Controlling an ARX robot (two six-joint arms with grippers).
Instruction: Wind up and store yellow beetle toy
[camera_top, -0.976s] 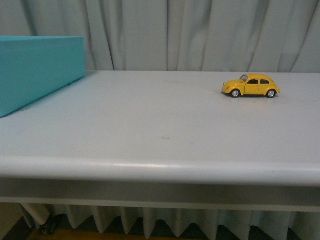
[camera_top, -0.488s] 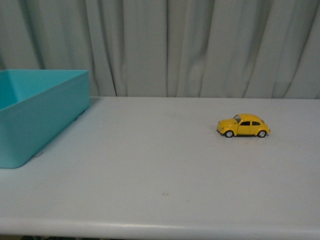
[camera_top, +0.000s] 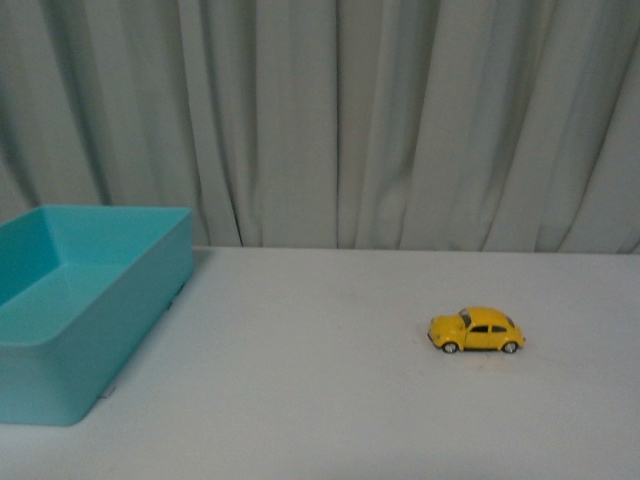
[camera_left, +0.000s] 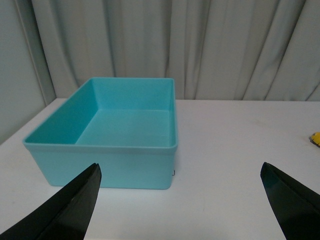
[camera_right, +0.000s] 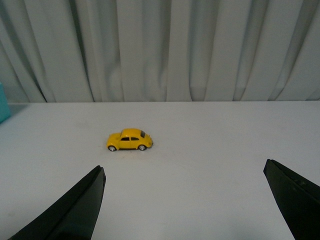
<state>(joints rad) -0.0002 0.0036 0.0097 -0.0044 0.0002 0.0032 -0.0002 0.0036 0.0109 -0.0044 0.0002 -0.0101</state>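
The yellow beetle toy (camera_top: 477, 331) stands on its wheels on the white table (camera_top: 320, 400), right of the middle, nose pointing left. In the right wrist view the yellow beetle toy (camera_right: 129, 140) sits well ahead of my right gripper (camera_right: 184, 172), which is open with nothing between its dark fingers (camera_right: 75, 210). My left gripper (camera_left: 180, 170) is open too, hovering in front of the teal box (camera_left: 107, 150); a sliver of the yellow beetle toy (camera_left: 316, 138) shows at that view's edge. Neither arm appears in the front view.
The teal box (camera_top: 60, 360) stands empty at the table's left side. Pale curtains (camera_top: 330, 120) hang right behind the table's far edge.
The front view has risen: the table's front edge has dropped out of sight, the inside of the teal box now shows, and the toy appears lower in the picture.
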